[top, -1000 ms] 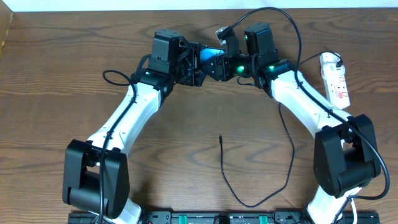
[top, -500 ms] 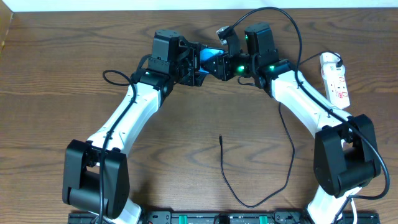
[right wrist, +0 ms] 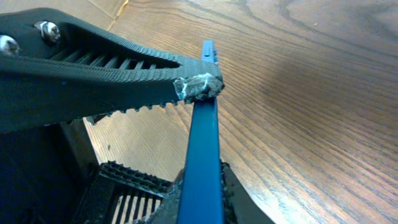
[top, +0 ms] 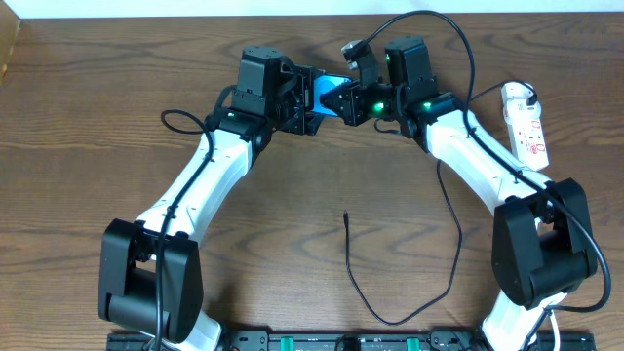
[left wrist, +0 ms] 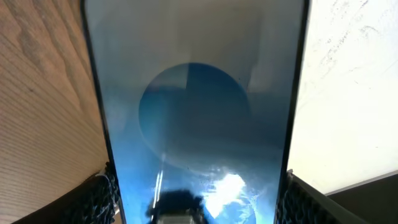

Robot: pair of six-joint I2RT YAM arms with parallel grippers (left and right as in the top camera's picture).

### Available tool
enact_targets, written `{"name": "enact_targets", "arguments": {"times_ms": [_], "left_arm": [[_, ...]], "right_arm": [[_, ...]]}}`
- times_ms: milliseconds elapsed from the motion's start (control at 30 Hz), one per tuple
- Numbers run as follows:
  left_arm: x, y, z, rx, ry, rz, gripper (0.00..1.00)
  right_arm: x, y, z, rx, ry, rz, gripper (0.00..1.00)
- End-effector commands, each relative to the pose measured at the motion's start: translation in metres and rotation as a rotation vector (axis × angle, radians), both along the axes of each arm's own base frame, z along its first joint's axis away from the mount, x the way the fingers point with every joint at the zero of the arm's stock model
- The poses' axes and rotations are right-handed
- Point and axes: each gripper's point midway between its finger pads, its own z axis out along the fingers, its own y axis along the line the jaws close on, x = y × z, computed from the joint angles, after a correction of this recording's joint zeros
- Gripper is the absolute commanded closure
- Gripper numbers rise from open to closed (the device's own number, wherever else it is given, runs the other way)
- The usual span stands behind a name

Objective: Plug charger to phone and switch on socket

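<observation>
The phone (top: 327,88), blue-screened, is held off the table at the back centre between both grippers. My left gripper (top: 315,97) is shut across the phone's width, and its ribbed fingers (left wrist: 102,194) press both long edges of the phone (left wrist: 199,93). My right gripper (top: 341,101) is shut on the phone's thin edge (right wrist: 205,124), with one jaw on each face. The charger's connector tip (top: 346,215) lies loose mid-table, and its black cable loops towards the front. The white socket (top: 525,125) lies at the far right.
A black finger of the left gripper (right wrist: 93,81) reaches the phone's edge in the right wrist view. A black cable (top: 458,58) arcs over the right arm at the back. A short black cable (top: 180,122) curls beside the left arm.
My right gripper's jaws have closed onto the phone. The phone's blue face shows slightly more from overhead. Both arms have hardly moved.
</observation>
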Motion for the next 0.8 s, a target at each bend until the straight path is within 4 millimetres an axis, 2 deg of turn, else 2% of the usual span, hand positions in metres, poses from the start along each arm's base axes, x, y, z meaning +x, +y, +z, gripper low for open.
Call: {"name": "enact_targets", "arguments": {"times_ms": [0,100,167,300,333,433,600,700,767], "left_arm": [[0.001,-0.002,0.016,-0.007,-0.044,-0.009,0.93],[0.000,-0.002,0.016,-0.007,-0.043,-0.009,0.92],[0.001,-0.002,0.016,-0.007,-0.043,-0.009,0.83],[0.001,-0.002,0.016,-0.007,-0.044,-0.009,0.46],[0.001,-0.002,0.016,-0.007,-0.044,-0.009,0.33],[0.001,-0.001,0.016,-0.006,-0.046,-0.009,0.14],[0.005,-0.002,0.022,0.011,-0.100,-0.034,0.11],[0.009,-0.005,0.031,0.014,-0.158,-0.052,0.11],[0.012,-0.010,0.044,-0.013,-0.211,-0.077,0.11]], "right_arm": [[-0.004,0.007,0.010,0.034,-0.017,0.053,0.98],[-0.003,0.005,0.010,0.034,-0.017,0.049,0.99],[-0.002,0.004,0.010,0.034,-0.016,0.046,0.99],[0.001,0.000,0.010,0.035,-0.017,0.036,0.99],[0.003,-0.003,0.010,0.035,-0.018,0.030,0.99],[0.010,-0.012,0.012,0.039,-0.028,0.009,0.99],[0.025,-0.029,0.018,0.067,-0.022,-0.051,0.99],[0.033,-0.038,0.022,0.090,-0.013,-0.091,0.99],[0.041,-0.049,0.025,0.115,0.008,-0.135,0.99]]}}
